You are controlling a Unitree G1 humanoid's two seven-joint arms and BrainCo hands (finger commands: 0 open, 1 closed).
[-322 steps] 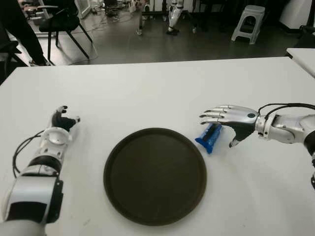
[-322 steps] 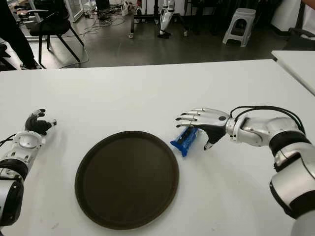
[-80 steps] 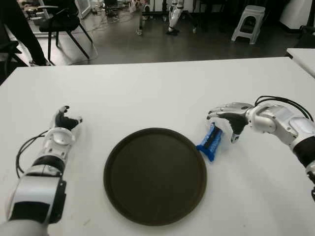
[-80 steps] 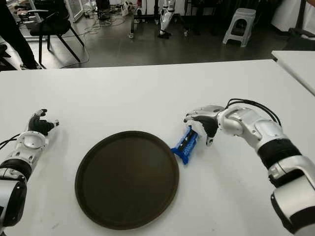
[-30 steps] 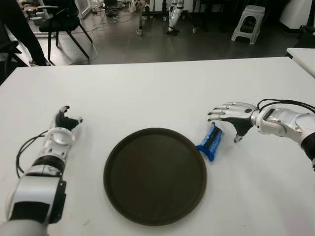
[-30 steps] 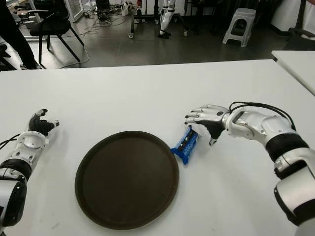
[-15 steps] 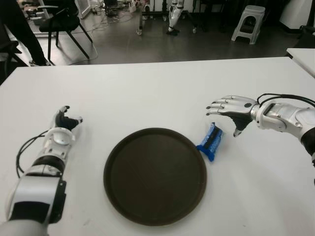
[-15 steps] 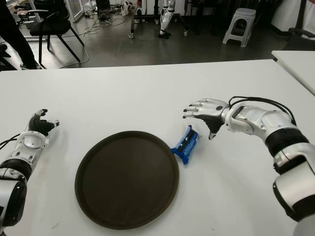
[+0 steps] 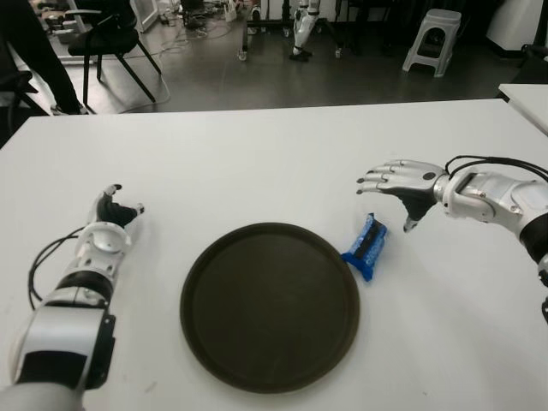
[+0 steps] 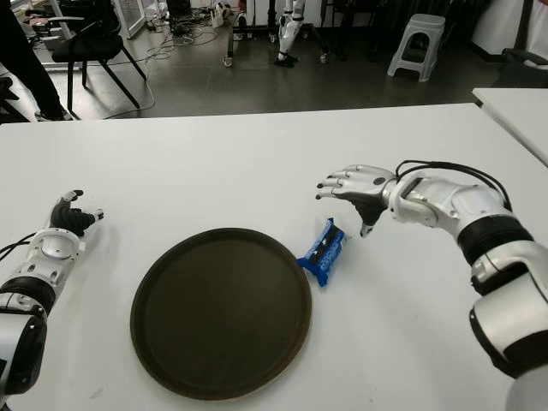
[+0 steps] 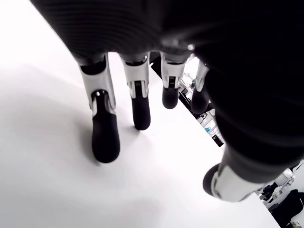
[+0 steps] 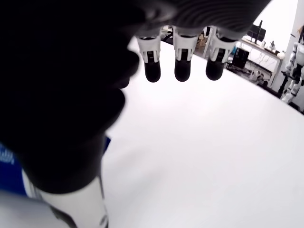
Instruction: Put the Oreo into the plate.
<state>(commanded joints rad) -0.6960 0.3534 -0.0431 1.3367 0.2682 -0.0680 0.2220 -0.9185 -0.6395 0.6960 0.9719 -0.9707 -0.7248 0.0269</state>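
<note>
The Oreo (image 9: 366, 247) is a blue pack lying on the white table just off the right rim of the dark round plate (image 9: 270, 308). My right hand (image 9: 387, 201) hovers just behind and above the pack, palm down, fingers spread, open and holding nothing. In the right wrist view a strip of the blue Oreo (image 12: 6, 164) shows beside the thumb, apart from the fingertips (image 12: 183, 71). My left hand (image 9: 107, 214) shows at the table's left side, far from the plate; its fingers (image 11: 105, 137) are relaxed and hold nothing.
The white table (image 9: 257, 163) spreads wide around the plate. Beyond its far edge are a black chair (image 9: 107, 38), a white stool (image 9: 432, 34) and a person's legs (image 9: 34, 51). Another white table's corner (image 9: 527, 98) sits at the right.
Over the last second my right hand has risen and drawn back a little from the Oreo. The pack, the plate and my left hand have not moved.
</note>
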